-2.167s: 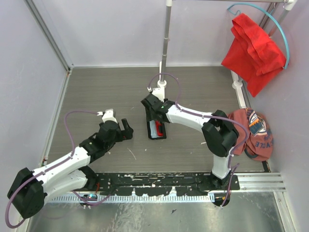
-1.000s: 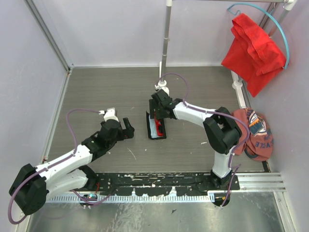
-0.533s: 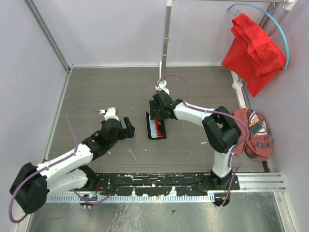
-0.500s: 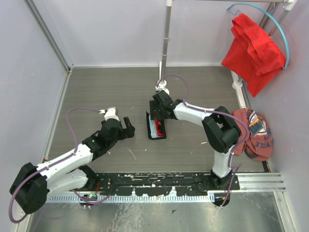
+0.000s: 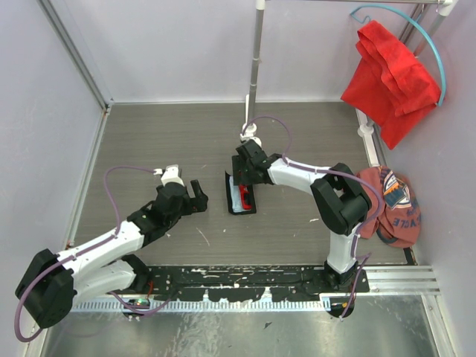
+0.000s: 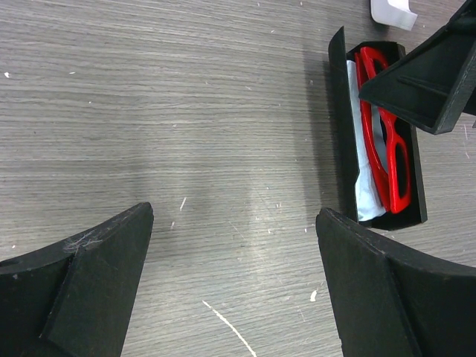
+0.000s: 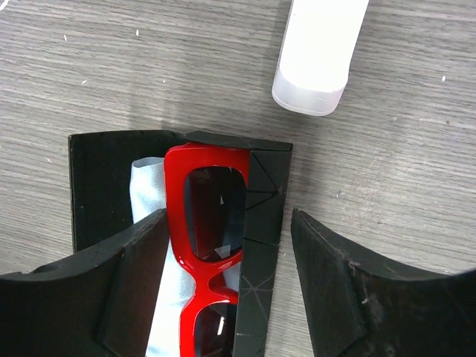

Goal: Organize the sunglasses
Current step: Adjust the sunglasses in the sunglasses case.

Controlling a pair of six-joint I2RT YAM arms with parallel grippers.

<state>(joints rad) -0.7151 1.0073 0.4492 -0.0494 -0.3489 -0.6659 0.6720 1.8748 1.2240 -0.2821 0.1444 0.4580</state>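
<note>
The red sunglasses (image 7: 178, 223) lie in the open black case (image 7: 260, 223) on top of the pale blue cloth (image 7: 145, 201). In the top view the case (image 5: 229, 186) sits mid-table with the sunglasses (image 5: 247, 195) in it. My right gripper (image 7: 230, 282) is open and hovers over the case's far end, its fingers either side of the sunglasses and the case's right wall. My left gripper (image 6: 234, 282) is open and empty over bare table, left of the case (image 6: 338, 134). The left wrist view also shows the sunglasses (image 6: 383, 149) and the cloth (image 6: 364, 201).
A metal pole (image 5: 255, 67) with a white foot (image 7: 316, 52) stands just behind the case. A red cloth (image 5: 390, 71) hangs at the back right. A cap (image 5: 390, 204) lies at the right edge. Walls close in the left and back.
My right gripper has lowered over the case's far end and turned. My left gripper has edged slightly toward the case. The sunglasses and case have not moved.
</note>
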